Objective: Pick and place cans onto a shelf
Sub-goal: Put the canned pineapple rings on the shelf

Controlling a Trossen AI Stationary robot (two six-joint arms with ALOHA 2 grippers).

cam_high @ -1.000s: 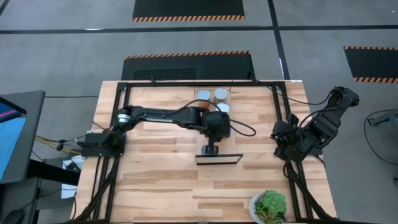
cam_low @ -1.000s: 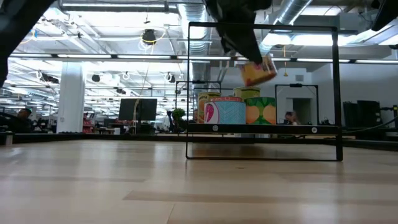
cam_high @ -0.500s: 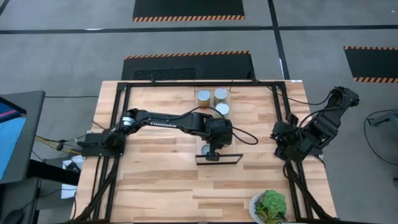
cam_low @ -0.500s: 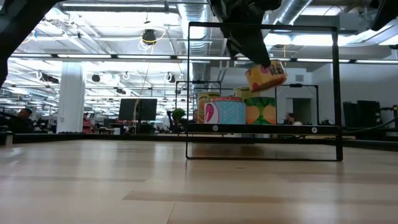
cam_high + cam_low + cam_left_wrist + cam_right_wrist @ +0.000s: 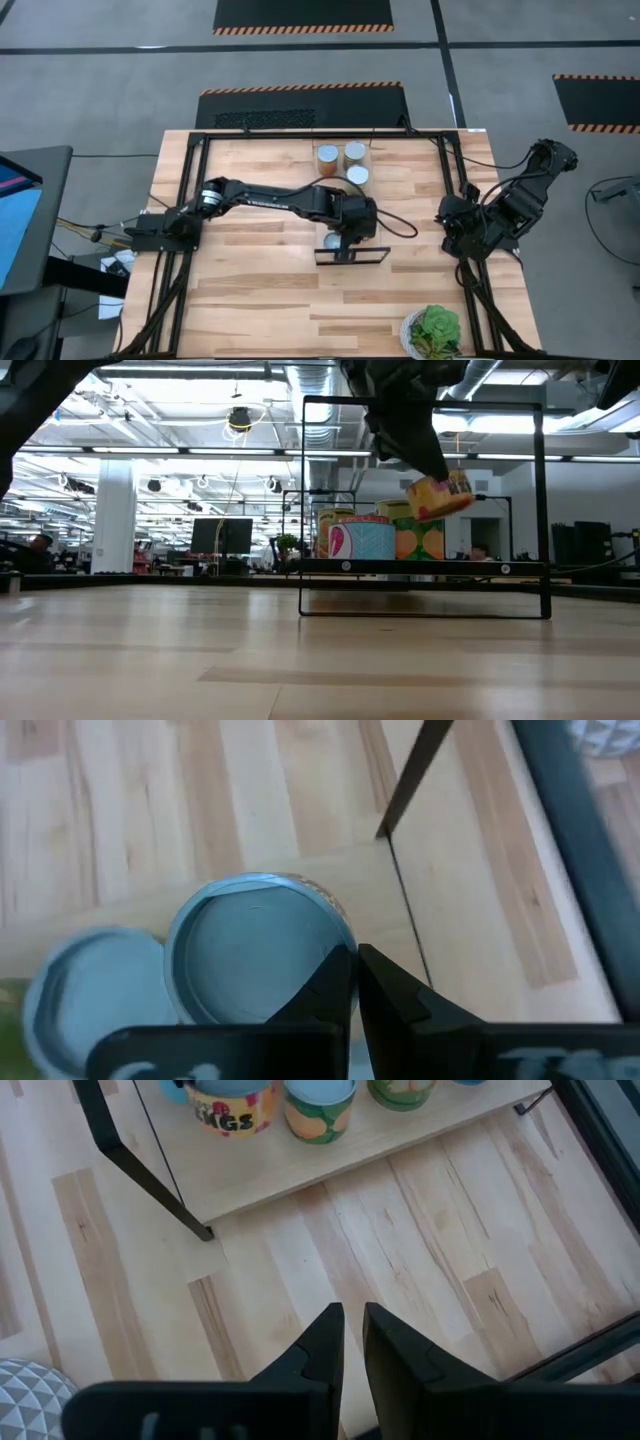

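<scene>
My left gripper (image 5: 345, 243) is out over the near end of the shelf (image 5: 352, 255), clamped on a can (image 5: 438, 496). In the low view I see that can hanging tilted just under the fingers, orange and yellow label showing, clear above the shelf board and just in front of the cans already standing there (image 5: 362, 538). From the left wrist camera the held can (image 5: 258, 960) fills the view right at my fingers (image 5: 330, 990), with another silver top (image 5: 95, 988) just beside it. Three more cans (image 5: 342, 160) sit grouped at the far end. My right gripper (image 5: 348, 1342) waits over the table's right side, fingers nearly together.
</scene>
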